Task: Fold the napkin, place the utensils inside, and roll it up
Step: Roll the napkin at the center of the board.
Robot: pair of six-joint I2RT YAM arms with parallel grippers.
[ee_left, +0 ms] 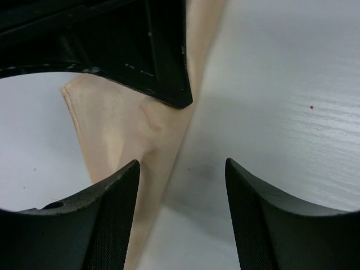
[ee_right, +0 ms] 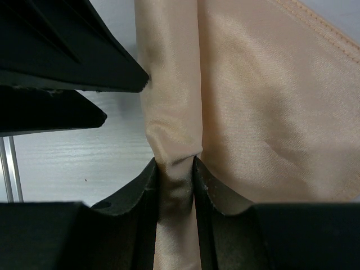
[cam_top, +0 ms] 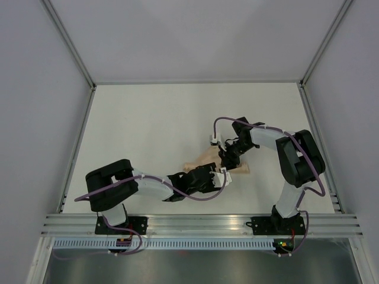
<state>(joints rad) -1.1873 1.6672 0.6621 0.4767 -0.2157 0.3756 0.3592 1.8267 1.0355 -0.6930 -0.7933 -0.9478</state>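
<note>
My right pincer (ee_right: 175,167) is clamped on a bunched fold of the napkin (ee_right: 259,112) between its tips, I think to hold the roll tight, while my left pincer (ee_left: 183,169) is apart with that napkin beside one tip.

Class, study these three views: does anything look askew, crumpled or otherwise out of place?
The napkin is not lying flat: one edge is gathered into a narrow, creased strip, and the right gripper is pinching a raised ridge of it. The left gripper stands open over the cloth's edge, holding nothing.
</note>
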